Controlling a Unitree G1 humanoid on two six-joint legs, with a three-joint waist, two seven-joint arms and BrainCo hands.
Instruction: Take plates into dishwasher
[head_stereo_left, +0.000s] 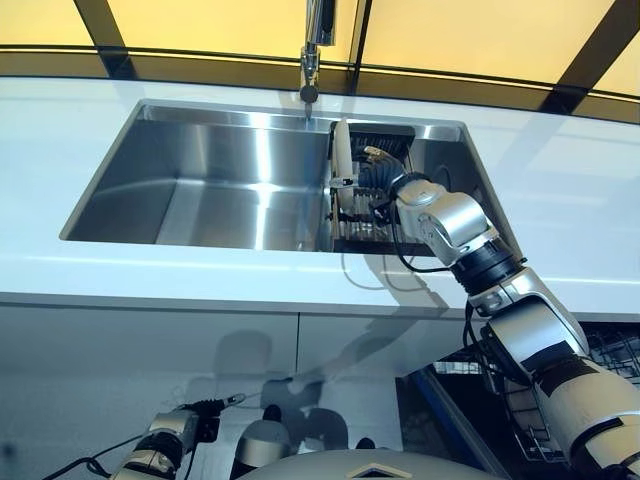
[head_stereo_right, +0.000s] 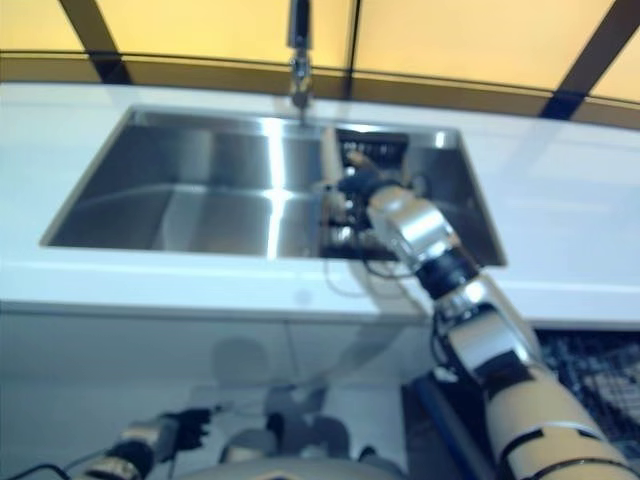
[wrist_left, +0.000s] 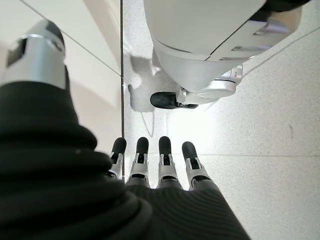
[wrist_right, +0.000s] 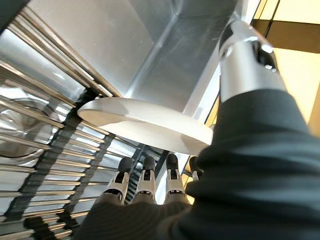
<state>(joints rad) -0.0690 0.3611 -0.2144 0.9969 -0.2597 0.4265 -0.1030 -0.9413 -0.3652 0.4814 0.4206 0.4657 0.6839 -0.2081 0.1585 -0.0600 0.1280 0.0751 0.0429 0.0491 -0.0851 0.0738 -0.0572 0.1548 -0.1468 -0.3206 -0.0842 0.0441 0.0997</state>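
A white plate (head_stereo_left: 341, 156) stands on edge in the dark wire rack (head_stereo_left: 362, 231) at the right end of the steel sink (head_stereo_left: 200, 190). My right hand (head_stereo_left: 386, 187) is down in the sink just right of the plate. In the right wrist view the plate (wrist_right: 145, 122) lies across the gap between the straight fingers (wrist_right: 146, 175) and the raised thumb (wrist_right: 245, 55), which are not closed on it. My left hand (head_stereo_left: 166, 436) hangs low in front of the cabinet, its fingers (wrist_left: 150, 160) straight and holding nothing.
A tap (head_stereo_left: 314, 50) rises behind the sink, and white counter (head_stereo_left: 560, 190) runs around it. A dishwasher basket of dark wire (head_stereo_left: 610, 355) shows at the lower right, below the counter. White cabinet fronts (head_stereo_left: 150, 350) stand under the sink.
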